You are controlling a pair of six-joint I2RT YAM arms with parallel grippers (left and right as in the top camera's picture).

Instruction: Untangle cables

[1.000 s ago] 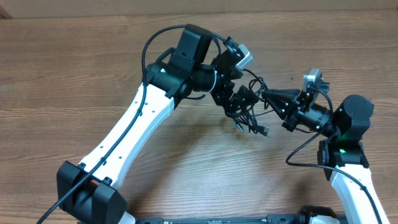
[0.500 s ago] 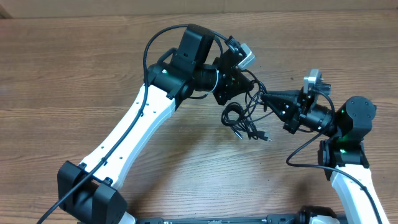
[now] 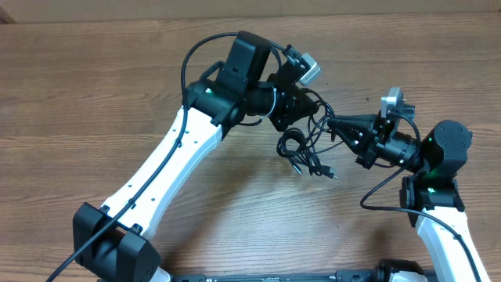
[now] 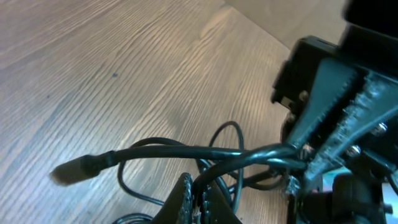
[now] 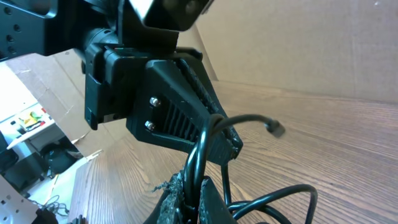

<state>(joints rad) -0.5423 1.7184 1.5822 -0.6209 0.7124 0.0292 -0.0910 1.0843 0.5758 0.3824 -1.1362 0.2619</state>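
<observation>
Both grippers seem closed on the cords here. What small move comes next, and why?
Probably ease the left gripper and right gripper slowly apart. Each is shut on a strand of the cables, their tips sit close together, and the loops remain bunched.

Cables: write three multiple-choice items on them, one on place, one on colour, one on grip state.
1. Where do the cables hang?
A. Between the left end effector and the right end effector
B. Inside a box
C. Under a cloth

2. What colour are they?
A. White
B. Black
C. Red

3. How is the left end effector?
A. Wide open
B. Shut on the cables
C. Shut on nothing

Key:
1 A, the loops dangle between the two tips in the overhead view.
2 B, every strand is black.
3 B, the left wrist view shows its fingers pinched on a strand.
</observation>
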